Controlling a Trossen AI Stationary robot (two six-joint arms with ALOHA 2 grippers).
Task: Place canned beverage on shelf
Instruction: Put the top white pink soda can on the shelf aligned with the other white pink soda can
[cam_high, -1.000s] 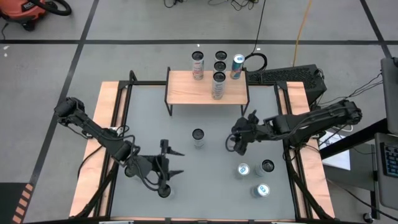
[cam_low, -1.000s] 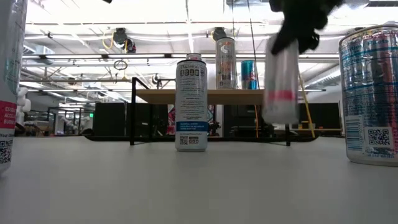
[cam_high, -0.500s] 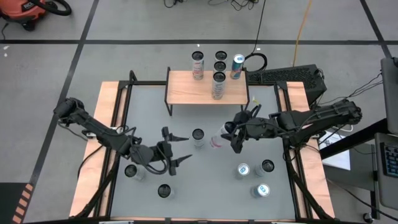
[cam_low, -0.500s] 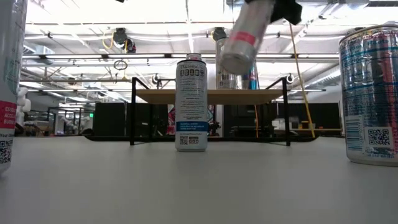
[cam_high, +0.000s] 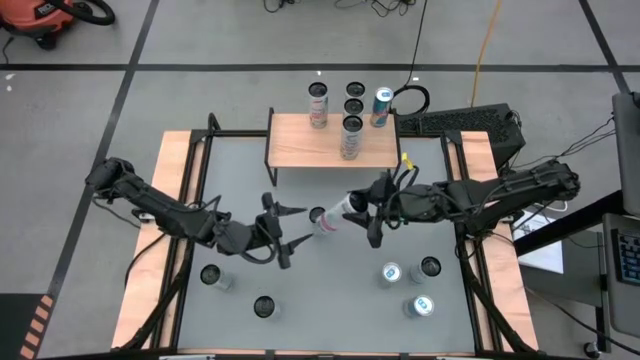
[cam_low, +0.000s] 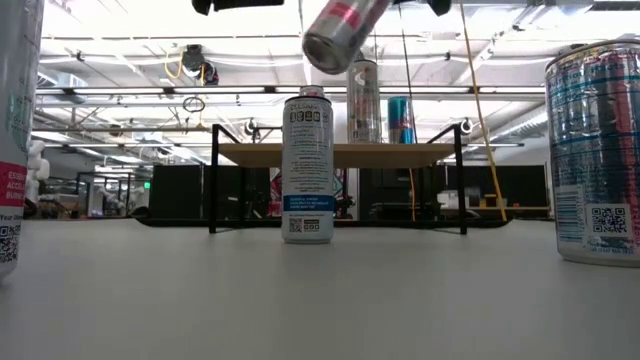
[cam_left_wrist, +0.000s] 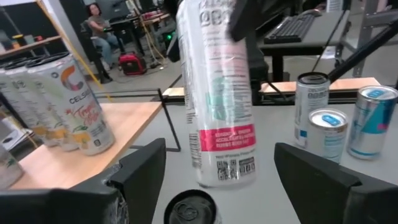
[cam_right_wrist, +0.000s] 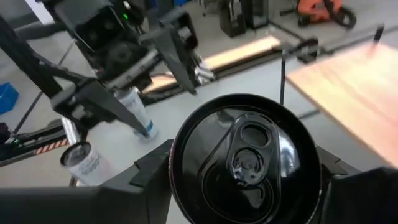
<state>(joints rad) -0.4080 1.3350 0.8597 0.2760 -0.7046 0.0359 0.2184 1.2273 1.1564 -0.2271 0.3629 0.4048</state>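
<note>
A white can with a pink band (cam_high: 338, 214) is held slanted above the table's middle by my right gripper (cam_high: 366, 208); it shows high up in the low view (cam_low: 338, 30). My left gripper (cam_high: 285, 232) is open. In its wrist view the can's lower end (cam_left_wrist: 219, 124) stands between its fingers with gaps on both sides. A white and blue can (cam_low: 307, 165) stands on its base on the table under the held can. The wood-topped shelf (cam_high: 300, 145) stands at the far edge, with several cans (cam_high: 350, 137) upright on it. My right gripper pinches the can's side wall just below its top end (cam_right_wrist: 245, 155) between its two fingers (cam_right_wrist: 152, 171). The fingers come roughly level from the table's right and lie across the can. The can is lifted clear and tilted, its bottom end toward my left gripper.
Three cans (cam_high: 390, 272) (cam_high: 430, 267) (cam_high: 420, 306) stand at the near right, and two (cam_high: 211, 276) (cam_high: 264, 306) at the near left. Two of them loom at the low view's edges (cam_low: 595, 150) (cam_low: 15, 130). A keyboard (cam_high: 460, 122) lies beyond the table's right edge.
My right gripper has gone up and toward the table's left with the can, tipping it from upright to slanted, bottom end leftward. My left gripper has moved from the near left toward the middle, its open fingers coming to either side of the can's bottom end.
</note>
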